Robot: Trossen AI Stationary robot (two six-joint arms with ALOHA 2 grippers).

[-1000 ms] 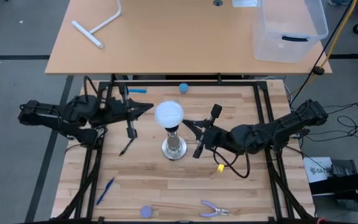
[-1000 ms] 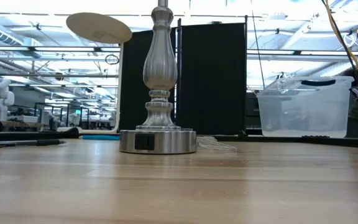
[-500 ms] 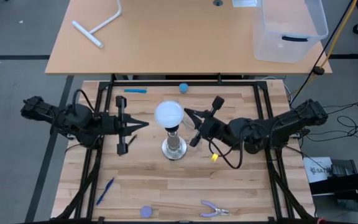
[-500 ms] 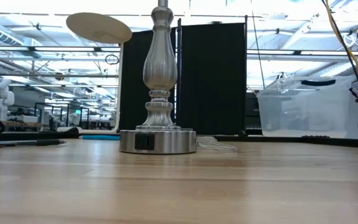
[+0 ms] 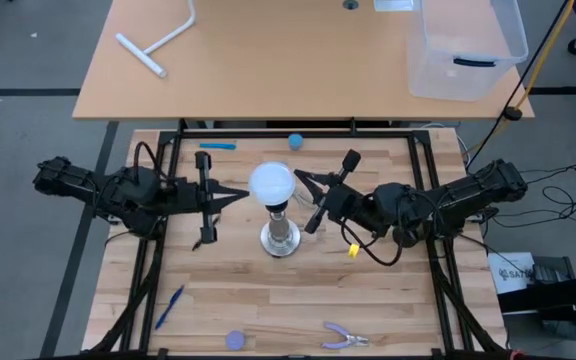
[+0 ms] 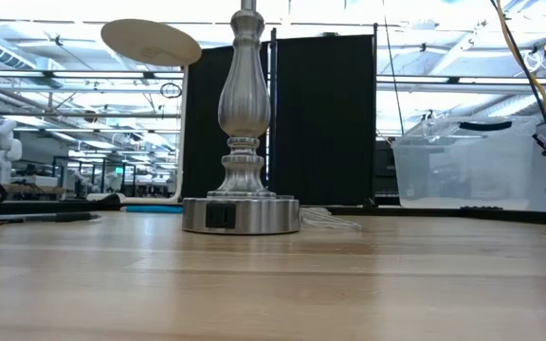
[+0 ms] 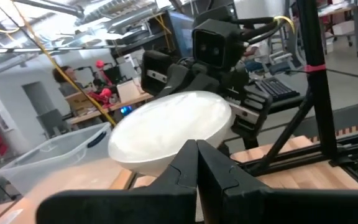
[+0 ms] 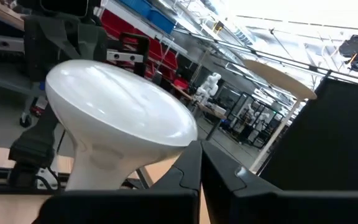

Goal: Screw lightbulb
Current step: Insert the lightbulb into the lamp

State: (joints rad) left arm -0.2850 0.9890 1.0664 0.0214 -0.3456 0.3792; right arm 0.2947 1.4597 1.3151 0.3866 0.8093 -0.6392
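High view: lightbulb (image 5: 272, 183) sitting on top of the lamp stand (image 5: 280, 238) mid-desk (image 5: 268, 305), neck down toward the socket, probably so it can be spun in place. Left gripper (image 5: 240, 192) just beside the globe on one side, right gripper (image 5: 298, 179) just beside it on the other, both arms stretched high and level, pointing inward. Jaws on both shut tight, holding nothing. Contact with the glass? Can't tell.

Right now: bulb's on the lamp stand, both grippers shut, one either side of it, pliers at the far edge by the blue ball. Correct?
Not the pliers: the high view shows them at the near edge. The blue ball is at the far edge. The rest holds.
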